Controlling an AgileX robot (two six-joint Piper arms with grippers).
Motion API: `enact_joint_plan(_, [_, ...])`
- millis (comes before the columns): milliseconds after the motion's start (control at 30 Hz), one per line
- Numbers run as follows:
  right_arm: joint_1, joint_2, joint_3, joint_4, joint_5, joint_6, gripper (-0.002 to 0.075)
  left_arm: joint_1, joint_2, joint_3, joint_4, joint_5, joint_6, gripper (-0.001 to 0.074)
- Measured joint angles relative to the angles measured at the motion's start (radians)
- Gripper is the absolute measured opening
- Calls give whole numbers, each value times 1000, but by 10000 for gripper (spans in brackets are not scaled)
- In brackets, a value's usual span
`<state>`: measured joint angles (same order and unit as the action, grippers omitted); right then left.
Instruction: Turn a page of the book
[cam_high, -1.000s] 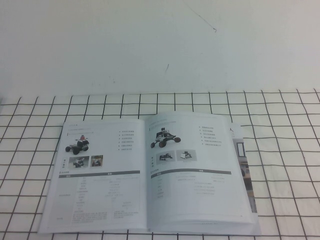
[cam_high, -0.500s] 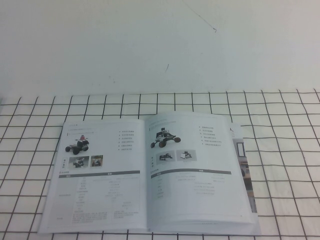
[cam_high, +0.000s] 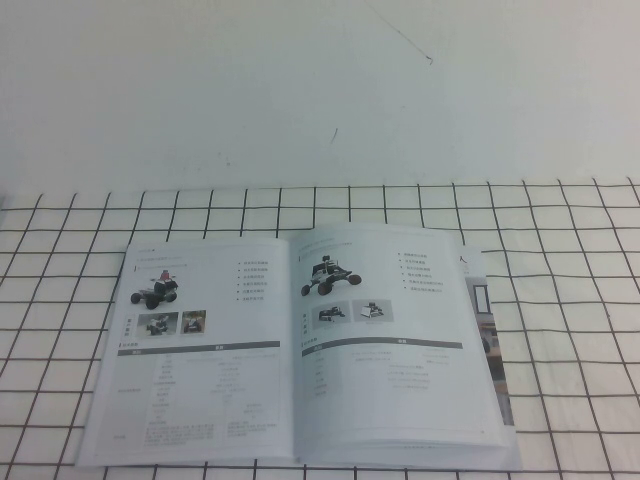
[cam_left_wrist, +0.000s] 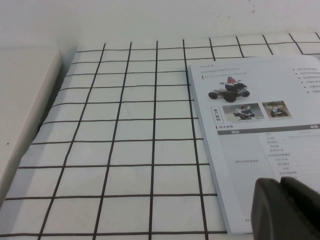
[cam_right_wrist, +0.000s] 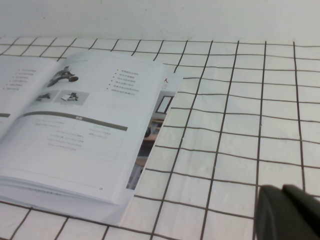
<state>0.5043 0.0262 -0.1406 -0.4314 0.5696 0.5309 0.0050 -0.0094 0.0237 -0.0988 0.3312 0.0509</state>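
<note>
the book is lying open in the lower centre on the gridded tabletop, its right page reachable. left pincer and right pincer are hovering beside it, both pressed together.

I see the book has smooth, glossy white paper pages. Under the book, the table cover looks like soft matt cloth with black grid lines.
</note>
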Motion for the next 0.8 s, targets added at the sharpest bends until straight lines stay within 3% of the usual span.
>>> enact_joint_plan(800, [0,0,3,6,-18,-57,1,0,0,0,0,0,2,-3])
